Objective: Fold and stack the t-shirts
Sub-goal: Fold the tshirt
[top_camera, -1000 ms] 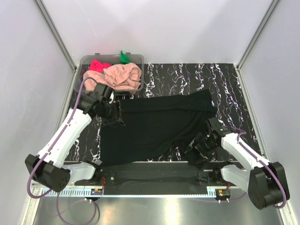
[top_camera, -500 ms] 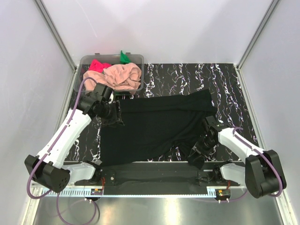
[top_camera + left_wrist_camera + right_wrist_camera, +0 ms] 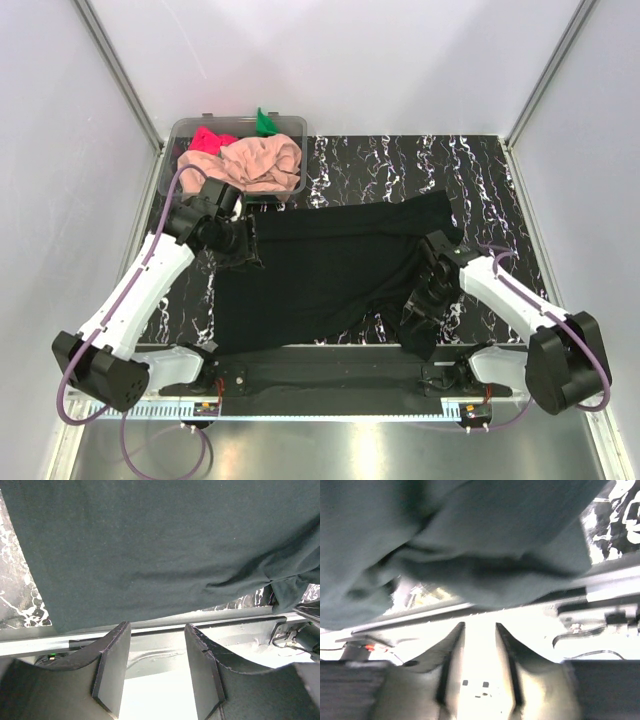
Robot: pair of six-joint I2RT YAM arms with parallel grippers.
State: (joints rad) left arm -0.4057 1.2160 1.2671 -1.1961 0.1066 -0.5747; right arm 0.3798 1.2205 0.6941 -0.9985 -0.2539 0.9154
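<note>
Black marble-patterned tabletop (image 3: 480,170) with white veins sits between pale walls (image 3: 350,60). Across its middle lies the large black cloth t-shirt (image 3: 330,265). At the far left, a clear plastic tub (image 3: 178,135) holds the crumpled peach-pink t-shirt (image 3: 262,160); only scraps of the bright pink-red t-shirt (image 3: 208,140) and green t-shirt (image 3: 264,123) show behind it. The left gripper (image 3: 240,248) is at the black shirt's far left corner, jaws half apart, with no cloth seen between them. The right gripper (image 3: 418,312), at the near right edge, has its jaws narrow. Its wrist view is blurred, but I can tell that they pinch no cloth.

A clear tub (image 3: 292,124) sits at the marbled black tabletop's (image 3: 400,165) far-left corner.
</note>
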